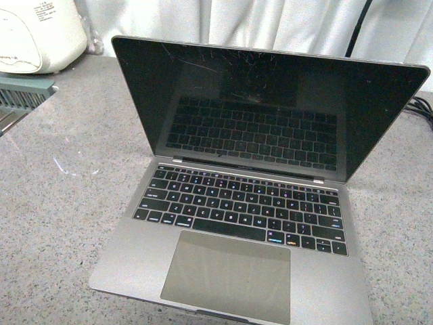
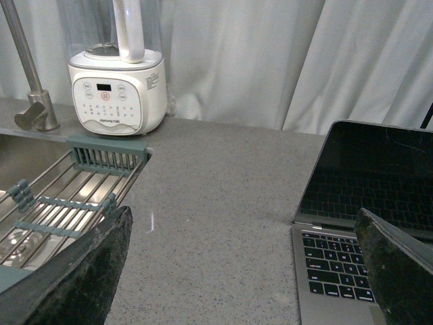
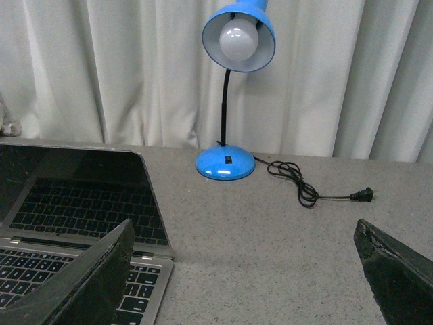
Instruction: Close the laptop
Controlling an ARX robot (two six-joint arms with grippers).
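Laptop (image 1: 237, 203) open on grey speckled bench (image 1: 61, 223); neither gripper touching it.

Lid is seen raised and tilted slightly back, the scratched black screen dark, keys and trackpad exposed. The laptop is placed mid-bench, between the sink rack (image 2: 67, 196) and white blender (image 2: 118, 91) on its left and the blue desk lamp (image 3: 233, 40) with unplugged cord (image 3: 298, 186) on its right. Left gripper (image 2: 243, 213): jaws spread wide, nothing held, laptop's left edge near one finger. Right gripper (image 3: 245, 227): jaws spread wide, nothing held, laptop's right corner beside one finger.
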